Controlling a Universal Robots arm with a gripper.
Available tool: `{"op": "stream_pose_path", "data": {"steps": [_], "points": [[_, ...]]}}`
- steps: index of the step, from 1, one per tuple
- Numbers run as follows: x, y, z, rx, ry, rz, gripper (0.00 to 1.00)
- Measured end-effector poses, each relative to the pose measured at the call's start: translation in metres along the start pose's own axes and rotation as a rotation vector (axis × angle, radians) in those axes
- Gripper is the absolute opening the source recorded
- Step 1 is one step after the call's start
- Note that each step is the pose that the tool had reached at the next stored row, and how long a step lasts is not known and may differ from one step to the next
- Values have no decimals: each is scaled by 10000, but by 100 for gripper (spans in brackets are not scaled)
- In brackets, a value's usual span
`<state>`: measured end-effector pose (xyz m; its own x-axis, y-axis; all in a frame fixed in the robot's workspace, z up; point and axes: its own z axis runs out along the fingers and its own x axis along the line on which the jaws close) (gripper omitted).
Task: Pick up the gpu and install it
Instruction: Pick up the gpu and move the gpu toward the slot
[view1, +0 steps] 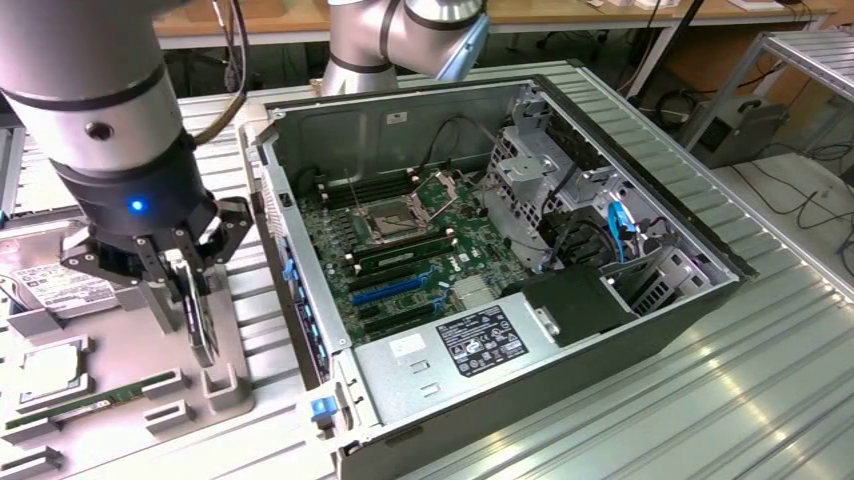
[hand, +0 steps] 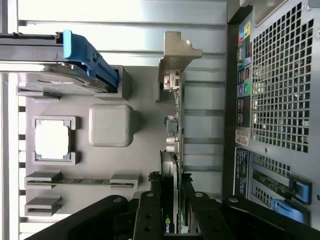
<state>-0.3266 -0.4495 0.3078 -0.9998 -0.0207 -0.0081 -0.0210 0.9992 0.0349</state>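
- Nearest, at the exterior view's left, a grey moulded plastic tray (view1: 134, 350) lies on the ribbed silver metal table (view1: 694, 400). A narrow green memory stick (view1: 94, 400) rests in its near holders, and a square silver processor chip (view1: 47, 365) sits just beyond.
- Over the tray's right side, the black two-fingered tool (view1: 187, 300) on the grey arm is closed on the gpu (view1: 203, 335), a thin flat black expansion card held upright and edge-on.
- In the wrist view the fingers (hand: 147, 210) press against both faces of the card. Its silver metal end bracket (hand: 176, 55) is at the end away from the tool.
- The card's lower edge is right at a grey holder block (view1: 220, 385); whether they touch cannot be told.
- Left of the tool, a silver hard drive with a white label (view1: 60, 285) lies on the tray.
- Right of the tray, an open black computer case (view1: 534, 420) lies on its side. It shows a green motherboard (view1: 400, 250) with blue expansion slots (view1: 380, 285), and a silver power supply box (view1: 454, 350) at its near end.
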Motion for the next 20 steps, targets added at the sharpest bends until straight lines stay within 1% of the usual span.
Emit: {"op": "stream_pose_path", "data": {"steps": [4,7,14,16,20], "points": [[-1,5,-180,-6,-4,0,26],[-3,3,-339,-45,-5,0,26],[-28,-12,-670,-83,-6,0,26],[-55,-23,-762,-85,-5,1,26],[-151,-60,-959,-91,-5,0,26]]}}
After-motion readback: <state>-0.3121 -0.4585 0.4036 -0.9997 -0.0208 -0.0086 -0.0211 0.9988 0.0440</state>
